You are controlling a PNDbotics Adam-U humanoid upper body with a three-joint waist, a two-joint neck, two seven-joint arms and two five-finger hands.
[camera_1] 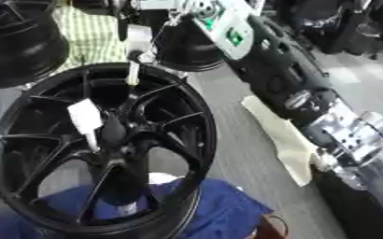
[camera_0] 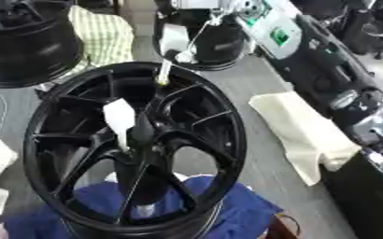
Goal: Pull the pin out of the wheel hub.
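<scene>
Wheel hub (camera_0: 138,149), black with many spokes, stands tilted at the near left, above the grey floor (camera_0: 252,88), its lower rim sitting on a blue cloth (camera_0: 227,210). A white piece with a stem stands up from the spokes just left of the hub's centre. At the far rim a white piece with a pale stem points down at the wheel; it may be the pin, cannot tell. A thin line runs from it up toward the far side. Robot's right arm (camera_1: 293,79), black with silver joints, comes in along the right side; the right hand itself is at the far rim of the wheel but not clear, so cannot tell whether it is released or clenched. Left hand does not show in either view. A cream cloth (camera_0: 301,130) lies over the grey floor right of the wheel, near the arm. Second black wheel (camera_0: 23,42) sits at far left, with a checked cloth (camera_0: 105,32) just beside it. Another dark round part (camera_0: 215,46) stands at the far centre.
</scene>
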